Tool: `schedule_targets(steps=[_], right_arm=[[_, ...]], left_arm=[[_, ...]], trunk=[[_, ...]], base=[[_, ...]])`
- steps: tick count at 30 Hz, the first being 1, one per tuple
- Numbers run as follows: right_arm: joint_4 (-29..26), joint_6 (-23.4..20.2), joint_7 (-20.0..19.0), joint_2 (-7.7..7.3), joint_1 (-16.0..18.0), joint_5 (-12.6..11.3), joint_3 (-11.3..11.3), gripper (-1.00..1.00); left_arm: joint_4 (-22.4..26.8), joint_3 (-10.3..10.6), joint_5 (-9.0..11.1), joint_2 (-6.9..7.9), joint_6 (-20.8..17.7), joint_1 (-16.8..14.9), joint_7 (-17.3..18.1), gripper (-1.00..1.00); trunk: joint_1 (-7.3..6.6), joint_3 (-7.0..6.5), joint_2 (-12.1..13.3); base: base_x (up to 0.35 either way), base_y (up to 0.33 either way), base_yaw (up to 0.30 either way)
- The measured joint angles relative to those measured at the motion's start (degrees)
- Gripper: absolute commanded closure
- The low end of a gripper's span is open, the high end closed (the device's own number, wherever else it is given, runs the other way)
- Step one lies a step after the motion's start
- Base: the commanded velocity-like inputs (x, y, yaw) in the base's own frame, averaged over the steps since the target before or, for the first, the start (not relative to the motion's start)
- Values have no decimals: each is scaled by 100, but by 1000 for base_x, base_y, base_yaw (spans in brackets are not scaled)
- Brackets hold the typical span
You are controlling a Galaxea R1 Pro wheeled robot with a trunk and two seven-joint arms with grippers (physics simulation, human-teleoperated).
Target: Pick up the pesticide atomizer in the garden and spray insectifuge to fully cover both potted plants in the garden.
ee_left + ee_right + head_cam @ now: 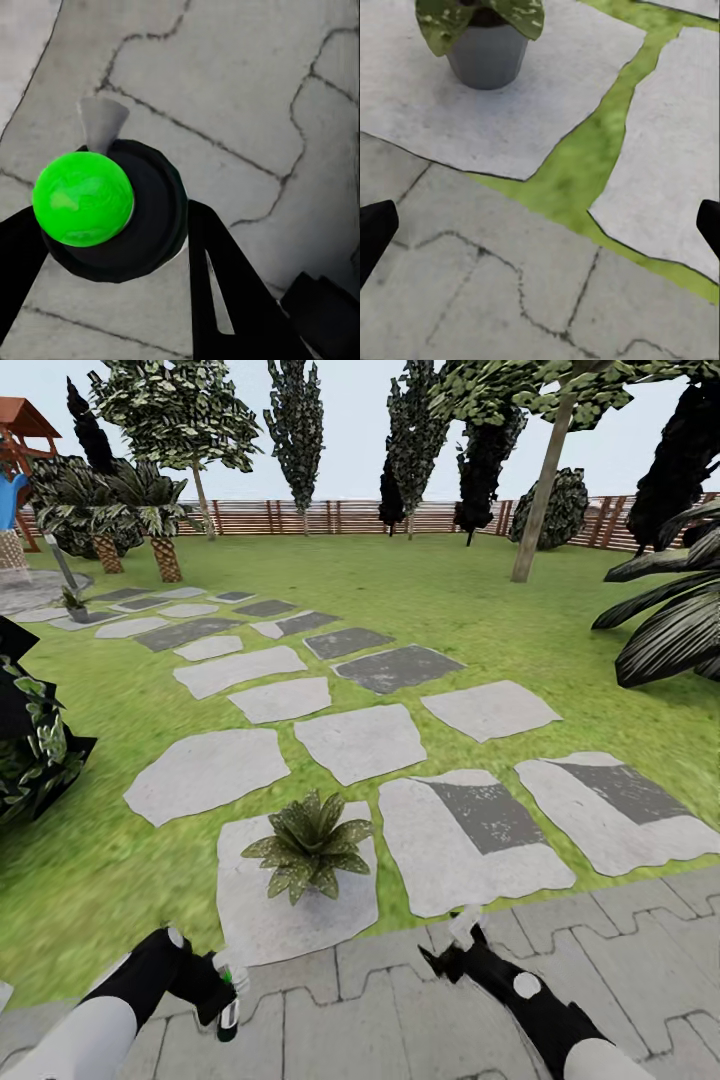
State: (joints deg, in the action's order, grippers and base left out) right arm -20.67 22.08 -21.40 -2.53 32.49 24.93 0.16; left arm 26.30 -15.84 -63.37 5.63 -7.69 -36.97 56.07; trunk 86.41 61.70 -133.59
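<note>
Left gripper (226,1000): jaws clenched on the pesticide atomizer (105,206), held low over the paving, ready to spray.
Potted plant (308,847): sits on a near stone, whitish specks on leaves.
Right gripper (455,945): jaws released, holding nothing.

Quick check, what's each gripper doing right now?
Left gripper: jaws shut on the pesticide atomizer.
Right gripper: jaws open, holding nothing, above the paving near the potted plant.
</note>
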Motion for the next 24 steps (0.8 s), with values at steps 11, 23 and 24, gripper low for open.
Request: schedule_targets(steps=[11,23,24], right_arm=[[-167,-695,-2329,384,572,1258,22,100],[-170,-719,-2330,944,570,1863,26,100],[-169,-714,-2330,988,572,1957,26,100]], left_arm=[[-266,1169,-5,-10,1159,-10,83,100],[-415,1407,-5,-263,1181,-2,63,100],[-414,1408,-1,-287,1191,-2,61,100]], trunk=[[0,0,0],[0,0,0],[0,0,0]], base=[[0,0,0],[0,0,0],[0,0,0]])
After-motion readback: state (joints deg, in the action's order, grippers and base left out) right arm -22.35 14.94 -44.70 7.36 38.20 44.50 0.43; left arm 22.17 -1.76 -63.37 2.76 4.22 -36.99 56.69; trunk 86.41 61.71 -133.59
